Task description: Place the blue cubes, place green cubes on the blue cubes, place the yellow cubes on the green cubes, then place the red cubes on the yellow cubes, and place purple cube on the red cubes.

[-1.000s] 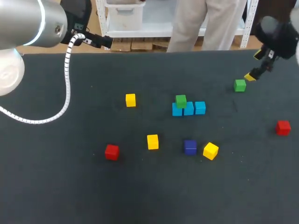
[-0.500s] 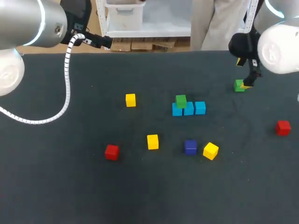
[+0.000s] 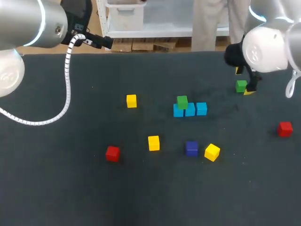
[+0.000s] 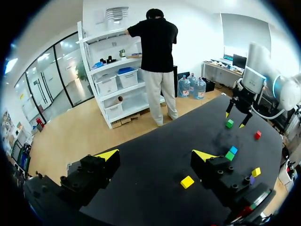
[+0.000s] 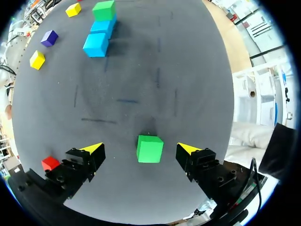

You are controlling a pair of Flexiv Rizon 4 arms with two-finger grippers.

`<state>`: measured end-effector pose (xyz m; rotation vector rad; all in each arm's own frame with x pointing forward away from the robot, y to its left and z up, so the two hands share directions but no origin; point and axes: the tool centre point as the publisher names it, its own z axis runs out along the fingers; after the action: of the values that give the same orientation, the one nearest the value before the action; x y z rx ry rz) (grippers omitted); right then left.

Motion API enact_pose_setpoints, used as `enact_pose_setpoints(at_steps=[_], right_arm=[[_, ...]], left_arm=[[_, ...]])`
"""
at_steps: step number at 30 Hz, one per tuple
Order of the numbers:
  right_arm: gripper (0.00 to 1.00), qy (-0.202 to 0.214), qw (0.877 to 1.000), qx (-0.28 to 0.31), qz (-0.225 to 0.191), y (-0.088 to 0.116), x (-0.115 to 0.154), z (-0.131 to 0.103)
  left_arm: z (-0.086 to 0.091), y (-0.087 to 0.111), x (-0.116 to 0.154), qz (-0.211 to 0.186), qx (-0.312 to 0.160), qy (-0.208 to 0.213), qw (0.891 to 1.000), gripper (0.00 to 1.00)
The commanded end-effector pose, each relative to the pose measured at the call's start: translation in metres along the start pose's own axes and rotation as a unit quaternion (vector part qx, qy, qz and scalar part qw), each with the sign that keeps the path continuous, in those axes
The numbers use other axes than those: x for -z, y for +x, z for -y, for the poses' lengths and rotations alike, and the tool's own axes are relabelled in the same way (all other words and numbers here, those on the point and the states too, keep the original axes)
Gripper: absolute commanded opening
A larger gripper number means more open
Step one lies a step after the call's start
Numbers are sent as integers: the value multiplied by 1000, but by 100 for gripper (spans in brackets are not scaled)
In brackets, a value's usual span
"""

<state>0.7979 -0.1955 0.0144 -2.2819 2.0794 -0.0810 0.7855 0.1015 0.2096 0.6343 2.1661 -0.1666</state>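
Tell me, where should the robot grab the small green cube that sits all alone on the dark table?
Probably by its two opposite flat sides, coming straight down from above. The small green cube sits flat on the dark table with nothing touching it. The right gripper hangs over it, open, a finger on either side, not touching.

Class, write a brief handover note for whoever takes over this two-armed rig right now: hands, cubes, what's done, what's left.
Right hand: open, fingers either side of the loose green cube, not touching it.
Left hand: open, empty, by the table's far left corner.
Done: three blue cubes in a row mid-table, with the stacked green cube on the row's left end.
Left: grasp the loose green cube and set it on a blue one. Then stack the yellow cubes, red cubes and purple cube, all lying loose.
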Motion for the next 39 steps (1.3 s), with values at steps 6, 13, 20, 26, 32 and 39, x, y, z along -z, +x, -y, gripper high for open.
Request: enact_pose_setpoints(at_steps=[6, 13, 20, 26, 32, 39], right_arm=[[81, -43, 999, -10, -1, 3, -12, 11], [92, -52, 998, -23, -4, 11, -19, 14], [62, -60, 998, -28, -2, 11, -22, 14], [28, -74, 997, -32, 11, 11, -20, 11], [0, -74, 996, -43, 9, 15, -12, 5], [0, -33, 996, -76, -30, 1, 23, -27]], left_arm=[[-1, 0, 0, 0, 0, 2, 1000, 100], [-1, 0, 0, 0, 0, 2, 1000, 100], [-1, 0, 0, 0, 0, 2, 1000, 100], [-1, 0, 0, 0, 0, 2, 1000, 100], [-1, 0, 0, 0, 0, 2, 1000, 100], [-1, 0, 0, 0, 0, 2, 1000, 100]])
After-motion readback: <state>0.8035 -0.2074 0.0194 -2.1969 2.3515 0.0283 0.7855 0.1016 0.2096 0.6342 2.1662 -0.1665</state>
